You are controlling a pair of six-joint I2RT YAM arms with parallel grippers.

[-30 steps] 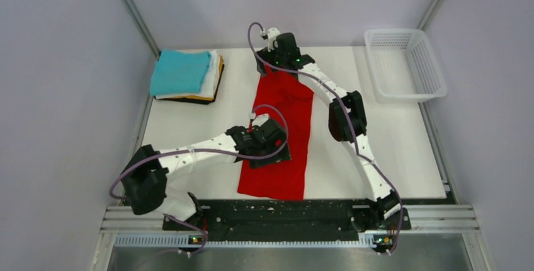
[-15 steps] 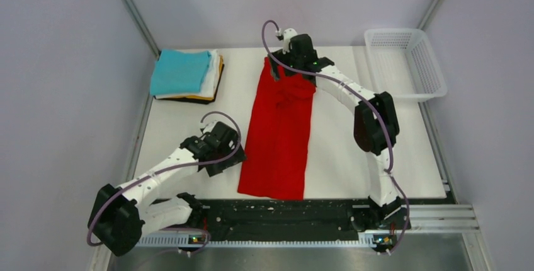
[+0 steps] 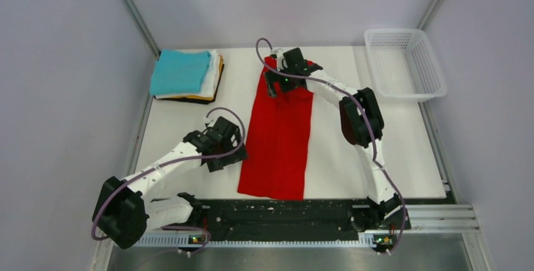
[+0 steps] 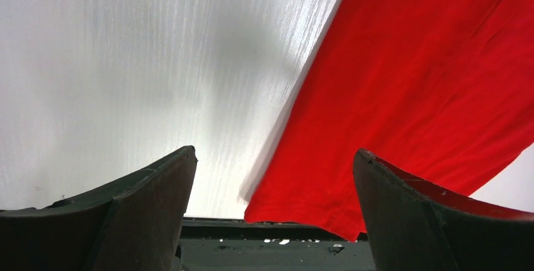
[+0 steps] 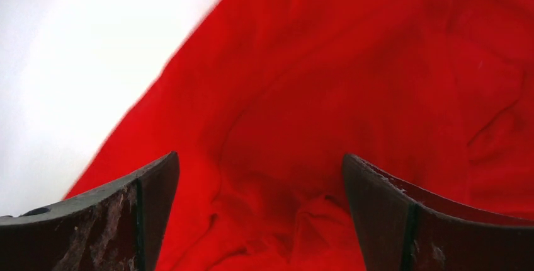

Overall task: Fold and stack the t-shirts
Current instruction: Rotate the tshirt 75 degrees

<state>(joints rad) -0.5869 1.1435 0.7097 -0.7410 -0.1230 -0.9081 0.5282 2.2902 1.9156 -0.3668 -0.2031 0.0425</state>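
The red t-shirt (image 3: 278, 138) lies as a long narrow strip down the middle of the table, bunched at its far end. In the left wrist view its near hem (image 4: 403, 94) lies at the table's front edge. My left gripper (image 3: 228, 155) is open and empty, just left of the shirt's left edge; in its own view (image 4: 274, 164) the jaws stand wide apart. My right gripper (image 3: 277, 85) is open above the bunched far end, with wrinkled red cloth (image 5: 327, 113) between its spread jaws (image 5: 259, 167). A stack of folded shirts, teal (image 3: 180, 72) on top, lies at the far left.
A white mesh basket (image 3: 404, 63) stands at the far right corner. White, yellow-orange and dark layers (image 3: 214, 85) show under the teal shirt. The black rail (image 3: 277, 211) runs along the table's near edge. Grey walls close in on both sides.
My left gripper came off the shirt's middle and moved left, beside its edge. My right gripper shifted over the shirt's far end, which is now bunched, and the strip lies straighter.
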